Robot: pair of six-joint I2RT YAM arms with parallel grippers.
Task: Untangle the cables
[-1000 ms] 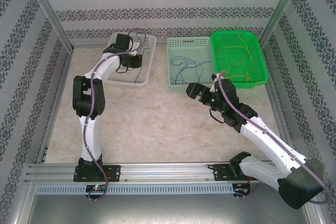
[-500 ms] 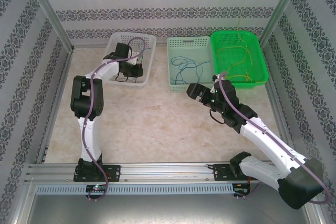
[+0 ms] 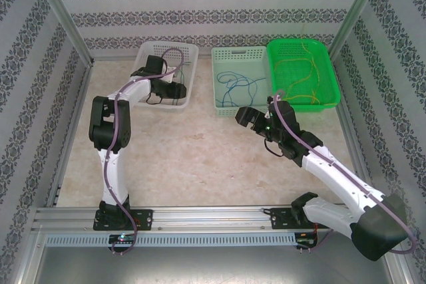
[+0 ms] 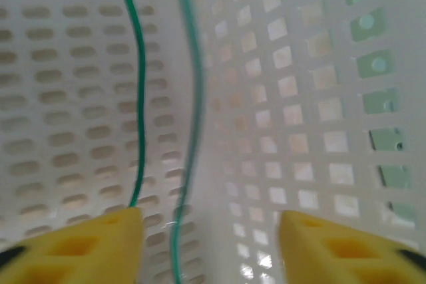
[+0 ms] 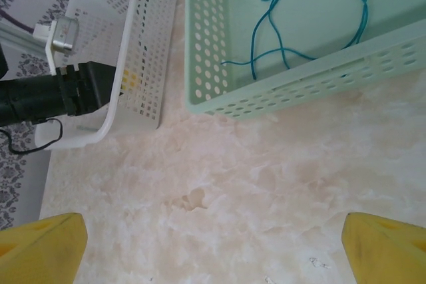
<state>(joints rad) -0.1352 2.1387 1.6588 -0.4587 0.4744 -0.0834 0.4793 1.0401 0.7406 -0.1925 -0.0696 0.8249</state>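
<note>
The sorting looks nearly finished: the yellow cables lie in the bright green basket, the blue cables in the mint basket beside it, and the dark green cables in the white basket. The left gripper sits low inside the white basket, jaws spread, green strands running between them unpinched. The right gripper hangs over the bench, jaws wide and empty. Judging by this, only loosening loops within each basket may remain.

White left arm and right arm, black joints, purple cables, yellow fingers
</note>
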